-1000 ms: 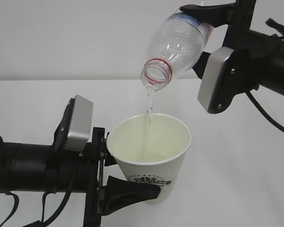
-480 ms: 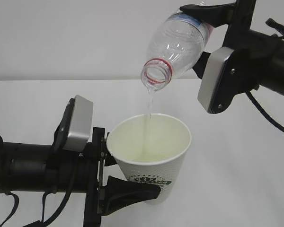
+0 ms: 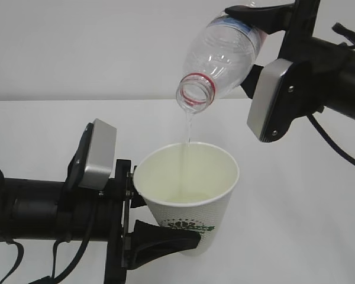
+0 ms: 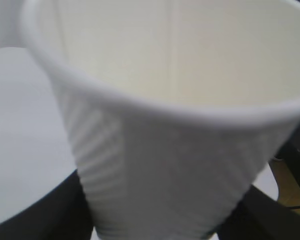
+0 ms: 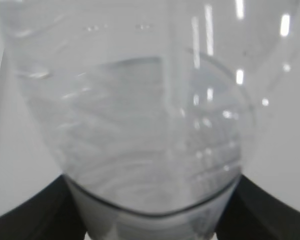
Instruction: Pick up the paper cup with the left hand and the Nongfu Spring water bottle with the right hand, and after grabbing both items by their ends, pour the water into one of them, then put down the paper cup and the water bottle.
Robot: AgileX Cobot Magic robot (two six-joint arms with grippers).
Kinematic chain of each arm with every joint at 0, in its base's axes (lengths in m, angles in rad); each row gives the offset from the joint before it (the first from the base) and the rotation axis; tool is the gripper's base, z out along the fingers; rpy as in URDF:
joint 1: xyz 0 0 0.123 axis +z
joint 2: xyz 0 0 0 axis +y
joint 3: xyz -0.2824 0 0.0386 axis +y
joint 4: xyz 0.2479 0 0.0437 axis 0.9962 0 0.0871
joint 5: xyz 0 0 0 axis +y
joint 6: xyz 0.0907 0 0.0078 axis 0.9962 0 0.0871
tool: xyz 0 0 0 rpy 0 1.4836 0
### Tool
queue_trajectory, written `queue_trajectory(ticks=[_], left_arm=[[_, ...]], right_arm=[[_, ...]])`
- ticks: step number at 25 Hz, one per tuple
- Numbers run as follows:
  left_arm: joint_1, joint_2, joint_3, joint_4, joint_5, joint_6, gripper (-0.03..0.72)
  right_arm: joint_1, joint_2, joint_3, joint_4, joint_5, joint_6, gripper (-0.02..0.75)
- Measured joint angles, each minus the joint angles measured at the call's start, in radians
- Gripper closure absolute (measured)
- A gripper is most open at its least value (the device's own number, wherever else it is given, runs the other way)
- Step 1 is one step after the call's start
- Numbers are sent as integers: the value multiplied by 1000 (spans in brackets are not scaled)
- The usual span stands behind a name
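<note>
Above the white counter [image 3: 296,195], at the right of the exterior view, my right gripper [image 3: 257,35] holds the Nongfu Spring water bottle [image 3: 222,56] clamped by its lower body, tipped so its open mouth with the red neck ring points down and to the left. One black finger [image 3: 260,15] lies across the top of the bottle where the label shows, and the wrist camera housing sits just right of it. From the mouth the water [image 3: 187,127] falls as a thin clear stream straight into the paper cup [image 3: 189,189], which stands directly beneath, upright, its cream inside showing a pale wet patch near the bottom. My left gripper [image 3: 160,231] comes in from the left at cup height and grips the cup low on its dimpled wall, one dark finger [image 3: 165,239] wrapping under the green round logo; whether the cup's base rests on the counter I cannot tell. My left wrist view is filled by the paper cup [image 4: 180,150], blurred, its rim near the top and black fingers [image 4: 40,215] pressed at both lower corners. My right wrist view looks along the clear ribbed bottle [image 5: 150,125], liquid pooled inside it, with black fingers [image 5: 25,215] at either side of it.
</note>
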State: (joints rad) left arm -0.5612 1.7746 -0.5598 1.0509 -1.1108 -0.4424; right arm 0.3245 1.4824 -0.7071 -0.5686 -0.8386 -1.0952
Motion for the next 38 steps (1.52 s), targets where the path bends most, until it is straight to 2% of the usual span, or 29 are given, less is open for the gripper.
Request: queue_trajectory(ticks=[38], left_arm=[[0, 0, 0, 0, 0, 0, 217]], right_arm=[[0, 0, 0, 0, -2, -22, 244]])
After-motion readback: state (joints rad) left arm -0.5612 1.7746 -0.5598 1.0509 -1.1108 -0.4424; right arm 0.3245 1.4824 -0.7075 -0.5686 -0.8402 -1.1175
